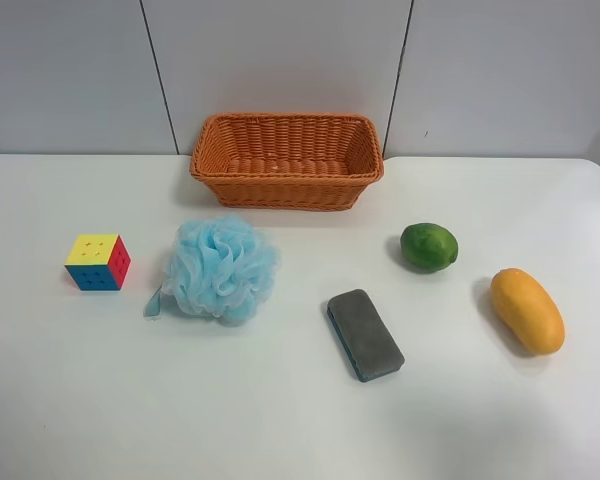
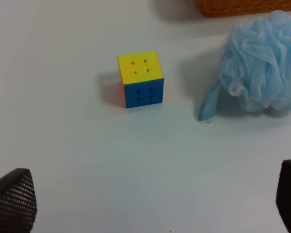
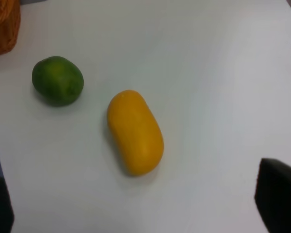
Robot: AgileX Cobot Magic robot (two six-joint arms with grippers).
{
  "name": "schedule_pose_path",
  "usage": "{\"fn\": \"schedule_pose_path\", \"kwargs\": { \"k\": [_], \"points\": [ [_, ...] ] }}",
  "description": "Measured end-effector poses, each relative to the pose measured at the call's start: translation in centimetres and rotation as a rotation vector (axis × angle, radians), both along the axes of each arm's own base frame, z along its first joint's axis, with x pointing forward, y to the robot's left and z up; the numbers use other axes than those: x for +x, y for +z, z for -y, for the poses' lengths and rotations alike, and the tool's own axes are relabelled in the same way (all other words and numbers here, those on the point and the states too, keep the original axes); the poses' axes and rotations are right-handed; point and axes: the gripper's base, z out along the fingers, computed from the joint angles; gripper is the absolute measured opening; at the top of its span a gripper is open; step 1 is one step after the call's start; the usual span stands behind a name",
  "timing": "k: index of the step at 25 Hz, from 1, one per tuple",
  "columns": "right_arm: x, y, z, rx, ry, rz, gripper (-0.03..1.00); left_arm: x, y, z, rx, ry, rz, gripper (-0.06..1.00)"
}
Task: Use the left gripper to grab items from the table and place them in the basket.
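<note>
Currently on white table, left to right: multicoloured puzzle cube, yellow face up; fluffy light-blue bath pouf, near cube but apart; grey flat sponge with blue edge; green round fruit; yellow-orange mango. Behind pouf, toward far edge: orange-brown wicker basket. Left gripper: fingers spread wide, unloaded, above table; cube ahead, well apart. Right gripper: likewise spread, unloaded; mango just ahead.
</note>
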Motion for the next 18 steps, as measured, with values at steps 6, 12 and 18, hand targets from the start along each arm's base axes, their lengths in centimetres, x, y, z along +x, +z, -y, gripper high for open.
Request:
{"fn": "schedule_pose_path", "kwargs": {
  "k": [6,12,18],
  "points": [
    [0.0,0.0,0.0,0.0,0.0,0.0,0.99,0.0,0.0,0.0,0.0,0.0,0.0,0.99],
    [0.0,0.0,0.0,0.0,0.0,0.0,0.99,0.0,0.0,0.0,0.0,0.0,0.0,0.99],
    [0.0,0.0,0.0,0.0,0.0,0.0,0.99,0.0,0.0,0.0,0.0,0.0,0.0,0.99]
  ]
}}
